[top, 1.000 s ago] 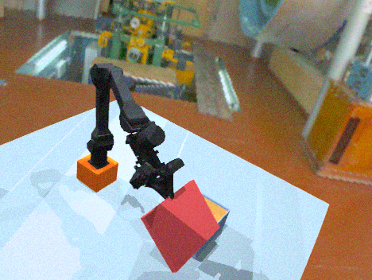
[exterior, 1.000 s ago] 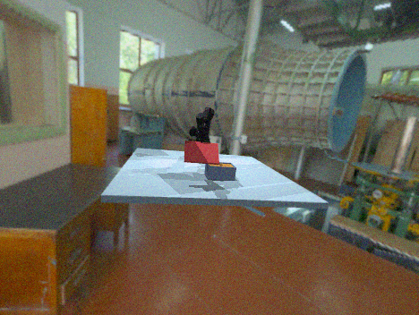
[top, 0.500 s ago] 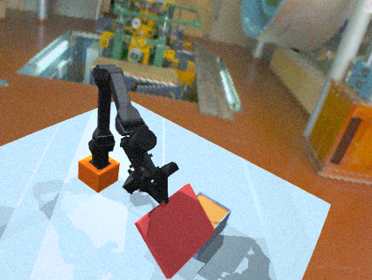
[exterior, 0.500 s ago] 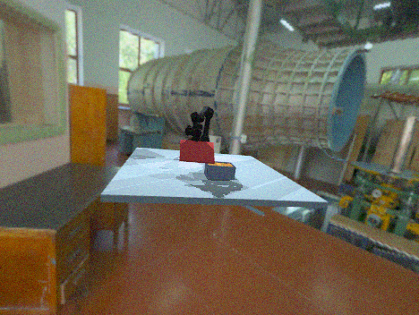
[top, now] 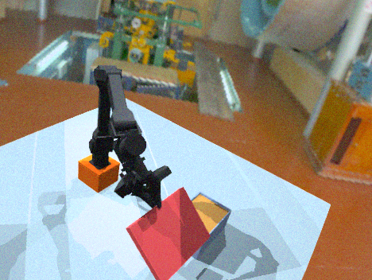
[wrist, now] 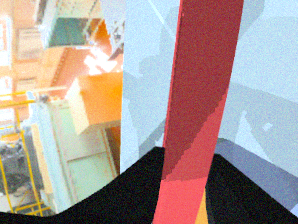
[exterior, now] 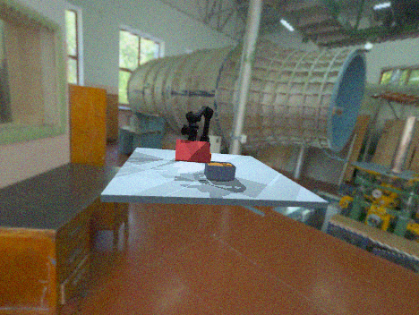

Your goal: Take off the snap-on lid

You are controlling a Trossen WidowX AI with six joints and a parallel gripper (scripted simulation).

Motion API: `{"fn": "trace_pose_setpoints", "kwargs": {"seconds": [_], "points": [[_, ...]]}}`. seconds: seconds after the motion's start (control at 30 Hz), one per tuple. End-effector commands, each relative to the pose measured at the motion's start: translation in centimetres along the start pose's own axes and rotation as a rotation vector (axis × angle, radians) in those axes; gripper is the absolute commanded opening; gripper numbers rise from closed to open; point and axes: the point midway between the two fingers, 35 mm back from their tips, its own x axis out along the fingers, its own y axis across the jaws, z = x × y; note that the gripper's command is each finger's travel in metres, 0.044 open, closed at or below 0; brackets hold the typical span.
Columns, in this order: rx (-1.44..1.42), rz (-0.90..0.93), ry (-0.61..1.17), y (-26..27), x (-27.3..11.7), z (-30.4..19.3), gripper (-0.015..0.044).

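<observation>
The red lid (top: 171,239) (exterior: 188,149) (wrist: 205,60) is off the storage box, steeply tilted and held above the table by its upper edge. My gripper (top: 159,206) (wrist: 185,160) is shut on that edge, with a black finger on each side in the wrist view. The storage box (top: 216,234) (exterior: 219,174) (wrist: 255,169) stands upright and open on the table, grey-blue outside and orange-yellow inside. The lid hangs beside it, toward the arm's side, and hides part of it in the top view. Whether lid and box touch is not clear.
The pale blue table (top: 258,191) (exterior: 269,183) carries the box and the arm. An orange block (top: 98,175) sits at the arm's base. Shadows of the arm and lid fall across the table top.
</observation>
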Motion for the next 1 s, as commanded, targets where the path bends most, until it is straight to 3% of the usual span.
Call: {"fn": "trace_pose_setpoints", "kwargs": {"seconds": [0.0, 0.97], "points": [[-0.011, 0.014, -0.002, 0.5, -0.3, 0.8, 0.0000], [-0.015, 0.013, -0.006, 0.1, -0.8, 6.6, 0.0000]]}}
